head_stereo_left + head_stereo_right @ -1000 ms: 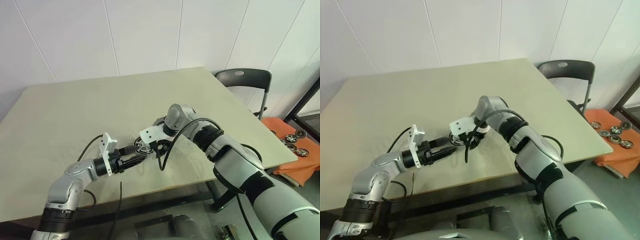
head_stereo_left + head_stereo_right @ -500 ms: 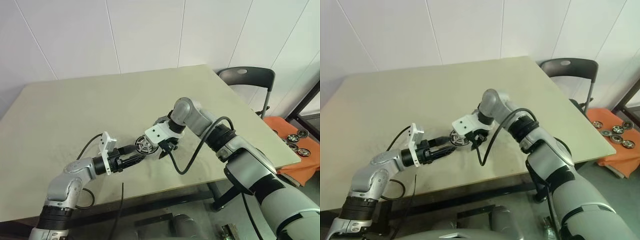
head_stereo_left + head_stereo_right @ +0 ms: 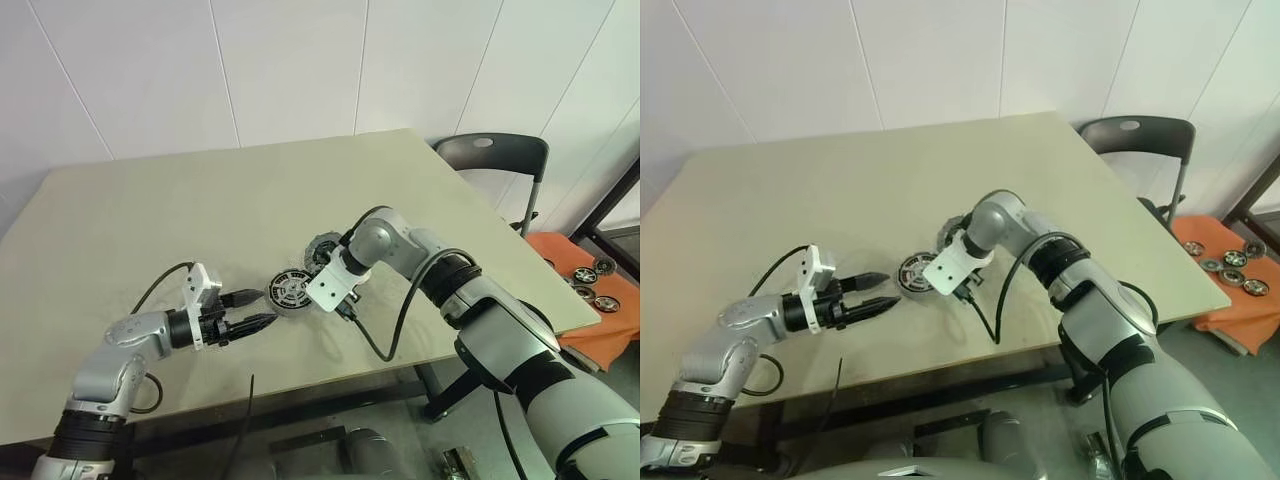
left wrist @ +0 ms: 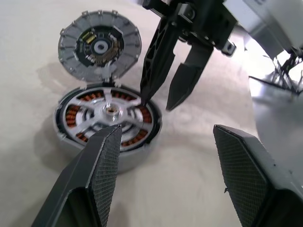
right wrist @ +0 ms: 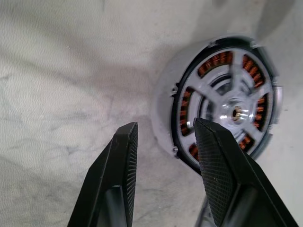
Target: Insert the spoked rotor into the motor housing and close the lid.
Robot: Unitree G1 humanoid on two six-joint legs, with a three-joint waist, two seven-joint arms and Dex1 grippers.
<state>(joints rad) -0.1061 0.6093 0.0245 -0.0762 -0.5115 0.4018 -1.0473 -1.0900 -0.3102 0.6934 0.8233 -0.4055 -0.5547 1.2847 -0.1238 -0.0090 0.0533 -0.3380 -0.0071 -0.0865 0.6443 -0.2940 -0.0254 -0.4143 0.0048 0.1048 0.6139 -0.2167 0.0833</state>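
The motor housing (image 4: 109, 118) lies flat on the table, its copper windings showing between the pale spokes of the spoked rotor (image 4: 110, 108), which sits inside it. The lid (image 4: 99, 47) sits tilted just beyond, touching the housing's rim. My right gripper (image 4: 157, 101) points down at the housing's edge, open, with one fingertip (image 4: 143, 94) at the rotor's rim. From the head the housing (image 3: 290, 292) lies between both grippers. My left gripper (image 3: 262, 308) is open and empty, a little short of the housing.
The beige table (image 3: 200, 210) has wide bare room behind and left of the parts. A black chair (image 3: 490, 155) stands at its far right corner. Several more motor parts lie on an orange surface (image 3: 590, 285) beyond the right edge. Cables hang from both wrists.
My left gripper has drawn back leftward from the housing. My right wrist has rolled and its gripper now points down beside the housing, leaving the housing's top uncovered.
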